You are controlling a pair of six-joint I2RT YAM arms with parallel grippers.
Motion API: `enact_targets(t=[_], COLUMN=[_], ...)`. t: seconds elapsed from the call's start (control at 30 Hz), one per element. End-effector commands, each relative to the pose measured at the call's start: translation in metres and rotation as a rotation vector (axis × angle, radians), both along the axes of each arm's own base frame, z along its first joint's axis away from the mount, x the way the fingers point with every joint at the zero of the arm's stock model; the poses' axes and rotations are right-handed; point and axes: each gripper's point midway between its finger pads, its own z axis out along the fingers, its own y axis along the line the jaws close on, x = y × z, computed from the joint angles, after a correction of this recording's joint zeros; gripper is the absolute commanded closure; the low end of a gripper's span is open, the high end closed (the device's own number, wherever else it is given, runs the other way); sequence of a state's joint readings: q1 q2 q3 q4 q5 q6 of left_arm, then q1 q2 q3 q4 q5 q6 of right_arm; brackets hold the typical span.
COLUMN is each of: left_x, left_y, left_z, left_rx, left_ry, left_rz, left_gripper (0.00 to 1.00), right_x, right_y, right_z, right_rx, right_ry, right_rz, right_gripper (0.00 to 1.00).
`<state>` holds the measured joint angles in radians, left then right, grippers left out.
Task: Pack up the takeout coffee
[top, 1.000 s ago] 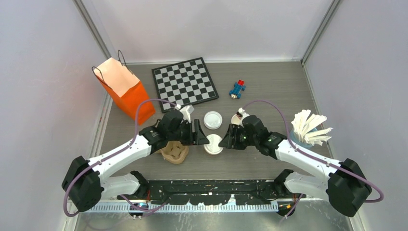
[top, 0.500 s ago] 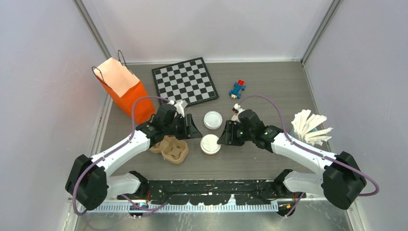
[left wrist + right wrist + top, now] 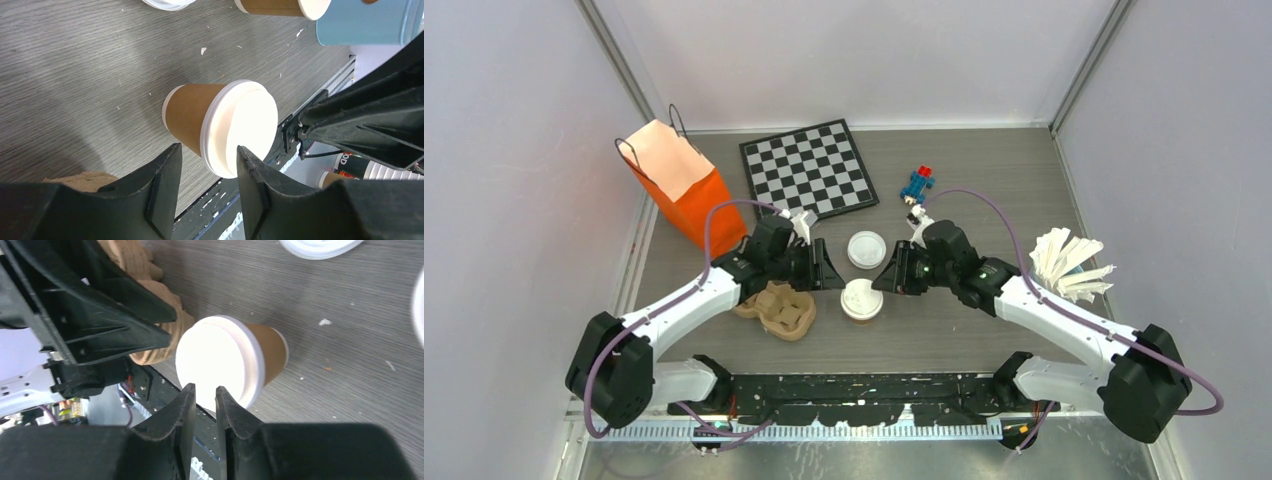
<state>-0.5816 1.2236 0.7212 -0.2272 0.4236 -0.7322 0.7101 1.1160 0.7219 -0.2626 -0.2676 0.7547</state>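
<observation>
the takeout coffee cup (image 3: 861,298) is standing upright on the surface (image 3: 984,190), about midway between the left and right edges and toward the near edge, with its white lid on. the moulded-pulp cup tray (image 3: 776,310) is lying near it on the left.

the left hand (image 3: 834,272) is hovering just beside the cup's far-left side, its jaws standing about half apart with nothing between them. the right hand (image 3: 882,281) is hovering just beside the cup's far-right side, its jaws standing narrow with only a slit showing, and it is gripping nothing. neither hand is touching the cup, as far as the views are showing.

the cup is looking light, with a thin kraft-paper wall that is likely denting under a hard squeeze. whether it is holding any liquid cannot be told, so it is best treated as top-heavy and kept upright. the plastic lid is looking smooth and slippery and could be popping off if pinched or lifted by itself. the safer hold seems to be across the brown wall just under the lid rim, where the rolled edge is stiffening the paper and the taper is stopping it from slipping down. the right hand would be needing much wider jaws for that.
</observation>
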Motion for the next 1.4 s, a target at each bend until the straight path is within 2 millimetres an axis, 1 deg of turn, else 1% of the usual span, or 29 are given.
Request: enact_targets(t=[0.0, 0.13, 0.23, 0.3, 0.4, 0.5, 0.57, 0.63, 0.7, 0.77, 0.83, 0.9, 0.97, 1.0, 1.03, 1.1, 1.17, 1.2, 1.27, 1.3, 1.33, 1.37], left_x=[0.004, 0.005, 0.003, -0.001, -0.006, -0.010, -0.011, -0.010, -0.006, 0.000, 0.005, 0.011, 0.016, 0.018, 0.018, 0.018, 0.014, 0.012, 0.005, 0.001, -0.003, -0.008], left_y=[-0.004, -0.002, -0.003, -0.001, 0.012, 0.016, 0.016, 0.014, 0.012, 0.009, 0.007, 0.004, 0.004, 0.005, 0.006, 0.013, 0.021, 0.027, 0.038, 0.044, 0.050, 0.056], left_z=[0.006, 0.000, -0.007, -0.019, -0.046, -0.059, -0.061, -0.057, -0.046, -0.029, -0.007, 0.022, 0.047, 0.057, 0.066, 0.081, 0.094, 0.099, 0.110, 0.116, 0.121, 0.125], left_rx=[-0.032, -0.027, -0.051, -0.044, 0.048, 0.074, 0.066, 0.058, 0.051, 0.038, 0.026, 0.008, 0.005, 0.007, 0.013, 0.034, 0.057, 0.071, 0.099, 0.110, 0.119, 0.127], left_ry=[-0.024, -0.004, 0.030, 0.063, 0.102, 0.121, 0.121, 0.114, 0.086, 0.046, -0.002, -0.065, -0.129, -0.162, -0.192, -0.252, -0.309, -0.333, -0.376, -0.399, -0.424, -0.442], left_rz=[-0.029, -0.012, 0.009, 0.016, 0.062, 0.068, 0.066, 0.060, 0.055, 0.041, 0.025, 0.011, 0.000, -0.011, -0.022, -0.029, -0.035, -0.037, -0.034, -0.032, -0.026, -0.020], left_gripper=[0.55, 0.57, 0.59, 0.62, 0.66, 0.67, 0.67, 0.67, 0.67, 0.66, 0.64, 0.60, 0.58, 0.57, 0.56, 0.51, 0.45, 0.42, 0.37, 0.32, 0.22, 0.05], right_x=[0.007, 0.013, 0.016, 0.015, 0.011, 0.007, 0.003, 0.001, 0.003, 0.007, 0.009, 0.011, 0.011, 0.011, 0.010, 0.007, 0.004, -0.001, -0.001, -0.001, -0.001, -0.002], right_y=[0.026, 0.040, 0.044, 0.043, 0.035, 0.027, 0.026, 0.026, 0.026, 0.028, 0.028, 0.026, 0.022, 0.020, 0.017, 0.013, 0.013, 0.016, 0.019, 0.021, 0.024, 0.027], right_z=[0.034, 0.026, 0.005, -0.010, -0.036, -0.055, -0.056, -0.051, -0.036, -0.011, 0.017, 0.044, 0.058, 0.061, 0.059, 0.053, 0.049, 0.048, 0.047, 0.046, 0.045, 0.043], right_rx=[0.134, 0.149, 0.125, 0.126, 0.112, 0.094, 0.103, 0.111, 0.114, 0.123, 0.119, 0.111, 0.083, 0.058, 0.022, -0.056, -0.139, -0.178, -0.251, -0.273, -0.287, -0.294], right_ry=[-0.049, -0.039, 0.001, 0.030, 0.051, 0.070, 0.078, 0.069, 0.047, 0.006, -0.034, -0.094, -0.137, -0.160, -0.173, -0.215, -0.277, -0.312, -0.382, -0.401, -0.408, -0.413], right_rz=[0.037, 0.066, 0.069, 0.053, 0.019, -0.008, -0.007, -0.005, 0.000, 0.016, 0.032, 0.048, 0.074, 0.084, 0.093, 0.116, 0.147, 0.173, 0.196, 0.207, 0.223, 0.235], right_gripper=[0.75, 0.77, 0.77, 0.77, 0.77, 0.76, 0.76, 0.76, 0.76, 0.74, 0.69, 0.60, 0.47, 0.38, 0.32, 0.24, 0.17, 0.16, 0.14, 0.13, 0.13, 0.12])
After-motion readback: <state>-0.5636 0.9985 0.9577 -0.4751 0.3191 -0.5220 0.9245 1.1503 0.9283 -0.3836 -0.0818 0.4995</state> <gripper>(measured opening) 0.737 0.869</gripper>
